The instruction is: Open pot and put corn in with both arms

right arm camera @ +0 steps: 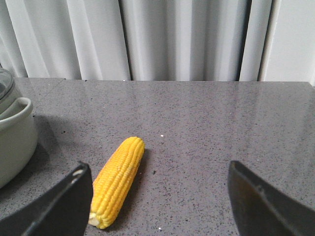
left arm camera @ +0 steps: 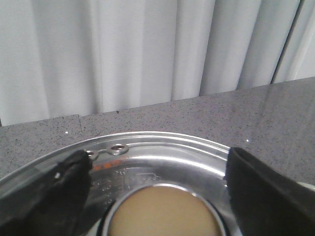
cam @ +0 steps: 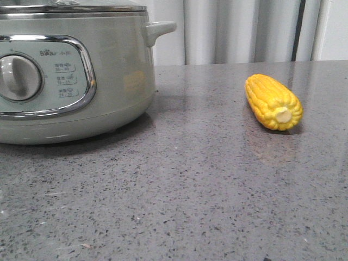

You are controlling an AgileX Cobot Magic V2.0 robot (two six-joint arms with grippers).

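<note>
While the pot [cam: 76, 76] stood at the left of the grey speckled counter [cam: 190, 190] with its lid [cam: 70, 8] seated on the metal rim, the corn [cam: 273, 101] lay on its side well apart to the right, its pale core end turned toward the front camera. We saw the chrome-framed panel and the round knob [cam: 19, 77] facing us, and the small side handle [cam: 159, 30] pointing toward the corn. Pale pleated curtains [cam: 244, 30] hung behind the counter.

From our left wrist camera we looked down on the lid's shiny metal ring [left arm camera: 162, 152] and a round, tan-looking centre [left arm camera: 165, 214]. Our left gripper [left arm camera: 157, 196] was spread wide above it, one dark finger [left arm camera: 54, 196] at each side, holding nothing.

From our right wrist camera the corn [right arm camera: 118, 181] lay on the counter between the fingers, much nearer one finger [right arm camera: 59, 206] than the other, with the pot's handle [right arm camera: 19, 110] at the frame edge. Our right gripper [right arm camera: 157, 206] was likewise released and wide, gripping nothing; whether any finger touched the cob we could not tell.
</note>
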